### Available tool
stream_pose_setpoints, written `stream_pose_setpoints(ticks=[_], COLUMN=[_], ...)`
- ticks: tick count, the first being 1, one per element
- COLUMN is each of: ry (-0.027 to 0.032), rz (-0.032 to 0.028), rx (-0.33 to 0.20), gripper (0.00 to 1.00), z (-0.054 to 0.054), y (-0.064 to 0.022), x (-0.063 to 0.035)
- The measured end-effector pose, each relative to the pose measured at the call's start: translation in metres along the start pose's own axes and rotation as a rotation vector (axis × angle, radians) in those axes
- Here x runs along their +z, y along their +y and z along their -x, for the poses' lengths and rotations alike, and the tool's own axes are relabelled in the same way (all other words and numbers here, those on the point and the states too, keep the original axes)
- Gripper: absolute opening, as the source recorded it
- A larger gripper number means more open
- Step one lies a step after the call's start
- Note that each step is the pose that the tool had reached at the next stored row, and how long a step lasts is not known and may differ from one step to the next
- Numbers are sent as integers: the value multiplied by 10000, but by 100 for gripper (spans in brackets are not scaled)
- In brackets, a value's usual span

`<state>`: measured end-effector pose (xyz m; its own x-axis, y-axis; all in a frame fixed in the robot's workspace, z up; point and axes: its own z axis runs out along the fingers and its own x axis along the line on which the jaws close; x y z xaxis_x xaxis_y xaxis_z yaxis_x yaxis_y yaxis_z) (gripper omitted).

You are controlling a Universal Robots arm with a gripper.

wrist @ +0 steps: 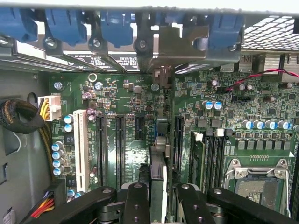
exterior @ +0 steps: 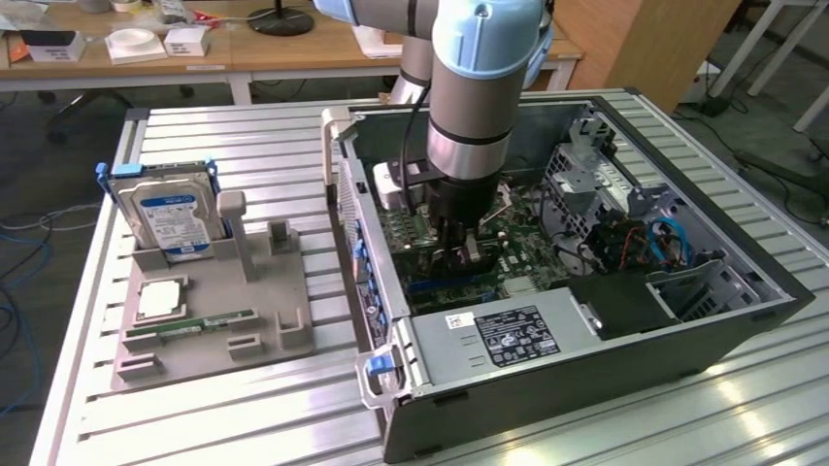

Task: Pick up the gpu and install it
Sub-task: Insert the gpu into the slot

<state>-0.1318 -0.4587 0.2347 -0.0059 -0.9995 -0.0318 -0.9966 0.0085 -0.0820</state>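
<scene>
Exterior view: the grey-and-blue arm reaches down into the open black steel computer case [exterior: 583, 359], which lies on the ribbed aluminium table [exterior: 220, 427]. The claw [exterior: 460, 254] hangs just above the green motherboard [exterior: 518, 264]. Well apart from the claw, toward the exterior view's left, a silver hard drive [exterior: 169, 209] with a blue label stands upright in a grey moulded holder [exterior: 247, 291]. Wrist view: the black jointed fingers [wrist: 136, 205] are closed narrowly on the gpu [wrist: 158, 175], a thin flat card seen edge-on between them. It stands over the long black slots [wrist: 119, 149] beneath the claw, and blue plastic latches [wrist: 65, 23] lie ahead. Whether the card is seated cannot be told.
</scene>
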Motion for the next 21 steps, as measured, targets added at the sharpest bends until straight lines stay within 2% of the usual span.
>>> stream_pose_setpoints(ticks=[16, 21], ry=[-7, -1], rz=[1, 9], rx=[1, 0], gripper=[27, 27], z=[8, 6], y=[-2, 1], x=[-10, 14])
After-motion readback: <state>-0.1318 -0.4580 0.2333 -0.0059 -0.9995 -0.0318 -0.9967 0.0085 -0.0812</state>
